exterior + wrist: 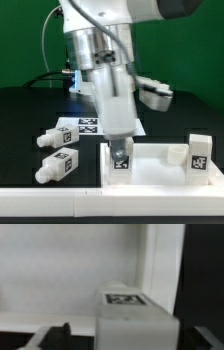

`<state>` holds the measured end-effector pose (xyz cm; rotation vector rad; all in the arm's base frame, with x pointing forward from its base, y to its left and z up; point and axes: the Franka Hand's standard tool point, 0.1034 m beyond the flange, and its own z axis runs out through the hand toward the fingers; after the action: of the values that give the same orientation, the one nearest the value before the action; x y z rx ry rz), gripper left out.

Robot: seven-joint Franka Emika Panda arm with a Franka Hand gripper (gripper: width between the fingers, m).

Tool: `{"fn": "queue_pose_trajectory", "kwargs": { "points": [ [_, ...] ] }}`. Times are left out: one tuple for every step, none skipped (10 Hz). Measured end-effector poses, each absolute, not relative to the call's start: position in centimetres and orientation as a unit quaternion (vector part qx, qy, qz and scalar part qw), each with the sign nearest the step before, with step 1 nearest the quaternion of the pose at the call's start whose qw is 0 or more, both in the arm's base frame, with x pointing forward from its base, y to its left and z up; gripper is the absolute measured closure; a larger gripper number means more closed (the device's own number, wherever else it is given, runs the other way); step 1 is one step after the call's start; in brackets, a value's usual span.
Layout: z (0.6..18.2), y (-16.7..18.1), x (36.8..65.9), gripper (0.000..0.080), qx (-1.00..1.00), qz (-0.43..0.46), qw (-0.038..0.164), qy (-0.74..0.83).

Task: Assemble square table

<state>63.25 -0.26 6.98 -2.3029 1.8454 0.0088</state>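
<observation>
The square tabletop (160, 172) lies on the black desk (25, 110) at the near side, toward the exterior view's right. One leg (122, 158) stands upright in its near-left corner, right under the claw (121, 140). A second leg (200, 152) stands at the tray's right end. Two more lie on their sides on the desk to the left, a far loose leg (58, 136) and a near loose leg (60, 166), just in front of the marker board (86, 125).

In the wrist view, one dark finger (60, 335) stands off the leg's side with pale tray visible between them. The claw therefore reads as apart and not clamped on the leg, and the other finger shows at the leg's right against the dark.

The parts look like rigid, smooth white plastic, so I judge them light, stiff and somewhat slippery, not fragile. The legs are short blocks, best pinched across two flat opposite faces near the top. The tray is best pushed or gripped at its raised rim.

The only markings are black-and-white square tags on the legs and the board. No brand or readable words show.
</observation>
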Motion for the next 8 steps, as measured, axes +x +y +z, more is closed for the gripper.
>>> {"fn": "queue_pose_trajectory", "kwargs": {
  "points": [
    [7.20,0.20,63.24,0.0187,-0.844,-0.010,0.097,0.527],
    [7.33,0.31,63.21,0.0187,-0.870,-0.015,0.098,0.484],
    [7.21,0.22,63.18,0.0156,-0.877,-0.016,0.096,0.470],
    [7.18,0.14,63.17,0.0151,-0.895,-0.020,0.095,0.434],
    [7.18,0.09,63.17,0.0151,-0.911,-0.024,0.094,0.401],
    [7.20,0.03,63.22,0.0150,-0.932,-0.030,0.091,0.350],
    [7.33,-0.18,63.40,0.0150,-0.966,-0.044,0.077,0.243],
    [7.37,-0.44,63.43,0.0150,-0.984,-0.049,0.066,0.160]
  ]
}}
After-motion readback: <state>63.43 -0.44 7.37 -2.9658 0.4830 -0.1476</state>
